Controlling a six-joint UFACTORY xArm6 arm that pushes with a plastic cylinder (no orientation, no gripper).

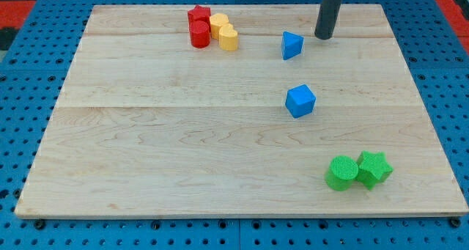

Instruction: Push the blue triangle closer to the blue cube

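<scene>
One blue triangle (292, 45) sits far on the desk (183, 155), with one blue cube (300, 100) apart on its near side. My tip (323, 37) stands just right of the triangle; no pincer shows. Far left: two red blocks (198, 27) touching two yellow blocks (224, 31). Near right: two green blocks (357, 170).

You see a pale wooden board (183, 133) with smooth, visible grain, matt plastic-looking blue triangle (292, 45) and blue cube (300, 101), a dark matt rod, perforated blue base (22, 74).
</scene>
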